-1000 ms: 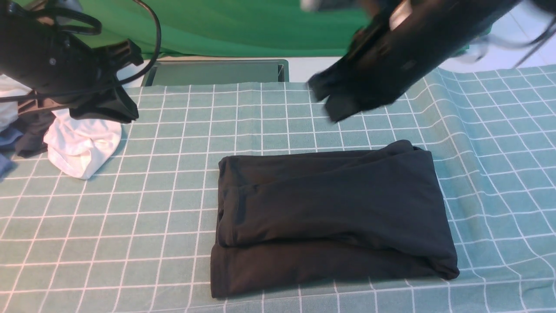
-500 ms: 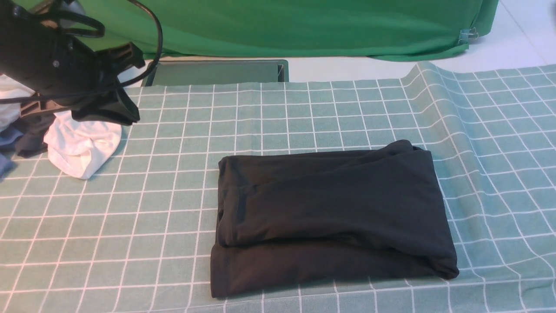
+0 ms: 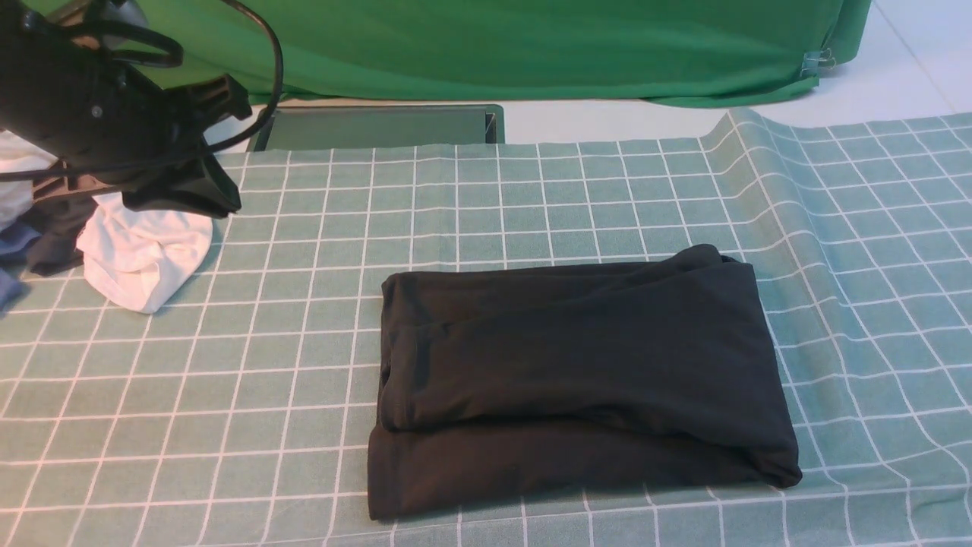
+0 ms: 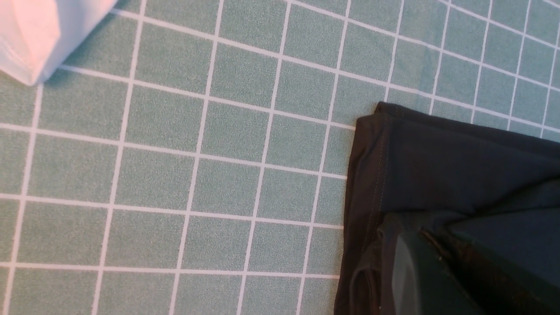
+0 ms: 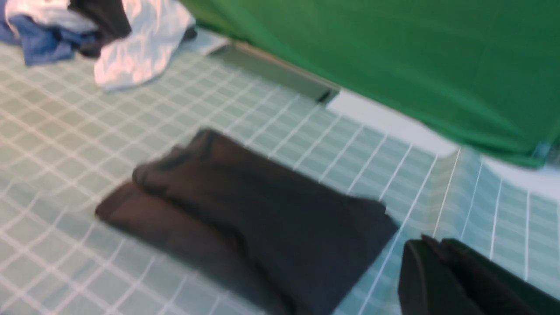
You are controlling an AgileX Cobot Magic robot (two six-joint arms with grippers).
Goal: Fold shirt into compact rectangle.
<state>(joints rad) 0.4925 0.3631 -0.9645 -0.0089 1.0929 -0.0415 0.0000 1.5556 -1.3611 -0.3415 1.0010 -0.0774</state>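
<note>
shirt [image 3: 581, 384]: one, black, lying flat on the tabletop [image 3: 228, 380] as a layered rectangle; nearest thing in the front view, below and to the right of the left gripper.
progress: folding looks done or very nearly; a lower layer sticks out along the near edge and the corners are a bit uneven, so at most a tidy-up is left.
right gripper [image 5: 442, 271]: one, clenched, nothing in it; up off the cloth beside the shirt's right end, not touching, out of the front view.
left gripper [image 3: 178, 190]: one, clenched, nothing in it; raised beyond the shirt's left end, apart from it.
white garment [image 3: 140, 254]: one, crumpled, just under the left gripper.
clothes pile [image 5: 57, 26]: blue and dark pieces to the left of the white one, count unclear.
backdrop [image 3: 493, 45]: one, green, farthest.
</note>
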